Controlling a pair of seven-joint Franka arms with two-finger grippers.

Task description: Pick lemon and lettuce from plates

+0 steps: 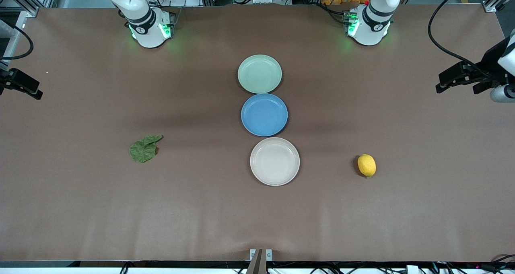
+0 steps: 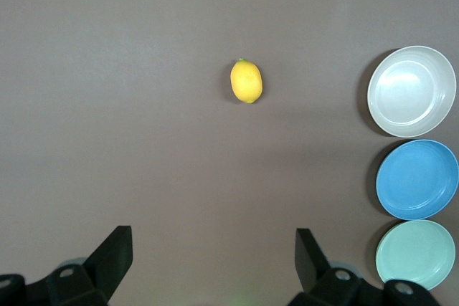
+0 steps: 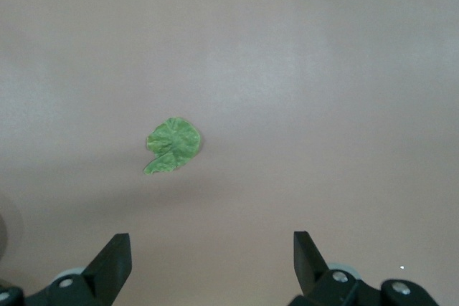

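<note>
1. Nearest the front camera lies the beige-white plate [image 1: 275, 161], bare inside; the blue plate [image 1: 264, 114] touches its farther rim, and the mint green plate [image 1: 259, 73] sits farther still, the three in one line down the middle of the table [image 1: 80, 209].
2. Neither task item is on a plate. The lemon [image 1: 366, 165] rests on the bare table toward the left arm's end, well apart from the beige-white plate. The lettuce [image 1: 144, 148] lies flat on the table toward the right arm's end, also well apart from the plates.
3. The left gripper [image 2: 213, 263] hangs high over the table at the left arm's end, fingers spread wide and holding nothing; the lemon is in plain sight of its wrist camera.
4. The right gripper [image 3: 212, 263] hangs high at the right arm's end, fingers likewise spread and holding nothing, with the lettuce in sight.
5. Judging from this layout, the picking off the plates looks finished, and both arms seem to be waiting.
6. Risks if either arm reaches again: the lemon's rounded shape could let it roll away under an off-centre pinch, and the thin, flat lettuce could slip between fingertips that close too high or tear under a hard squeeze.
</note>
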